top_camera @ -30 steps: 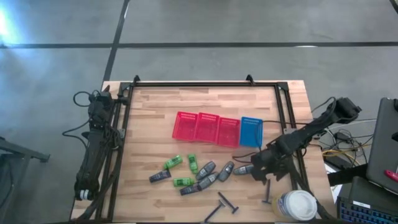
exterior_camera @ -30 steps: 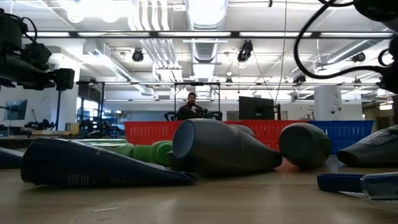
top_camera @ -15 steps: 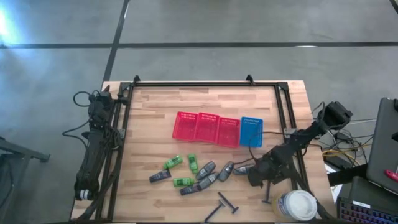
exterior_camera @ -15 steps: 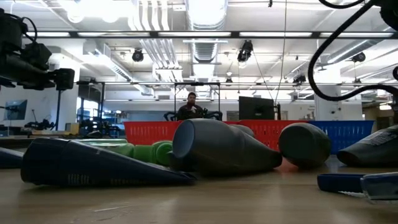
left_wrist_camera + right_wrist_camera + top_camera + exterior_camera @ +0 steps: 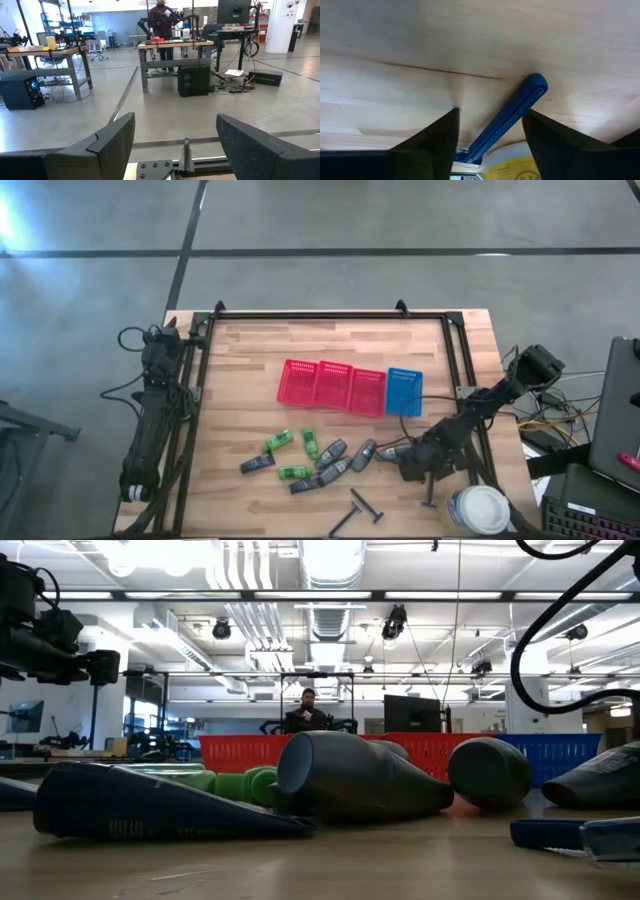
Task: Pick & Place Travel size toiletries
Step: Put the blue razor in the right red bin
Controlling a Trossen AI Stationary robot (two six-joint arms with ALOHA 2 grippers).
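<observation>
The wooden surface [image 5: 250, 370] filled the middle of the high view, and across its centre sat a row of red mesh baskets [image 5: 332, 387] with one blue mesh basket [image 5: 404, 392] closing the row at the 3 o'clock end — probably the sorting bins for the toiletries. At 5 o'clock, off the corner, stood a large white round-lidded container [image 5: 478, 509]. The left hand [image 5: 175, 145] rested parked by the frame at 9 o'clock, its fingers spread wide and holding nothing, clear of the work. The right hand [image 5: 417, 467] hung low over the surface at about 4 o'clock, its fingers [image 5: 435, 140] spread on either side of a thin razor handle [image 5: 507, 120], apparently lined up to close on it rather than gripping yet. The remaining items lay loose at 6 o'clock: dark grey tubes [image 5: 334, 452] bunched together, bright green bottles [image 5: 278, 442] just beside them toward 7 o'clock, and two black T-shaped razors [image 5: 366, 506] nearest the front edge.
</observation>
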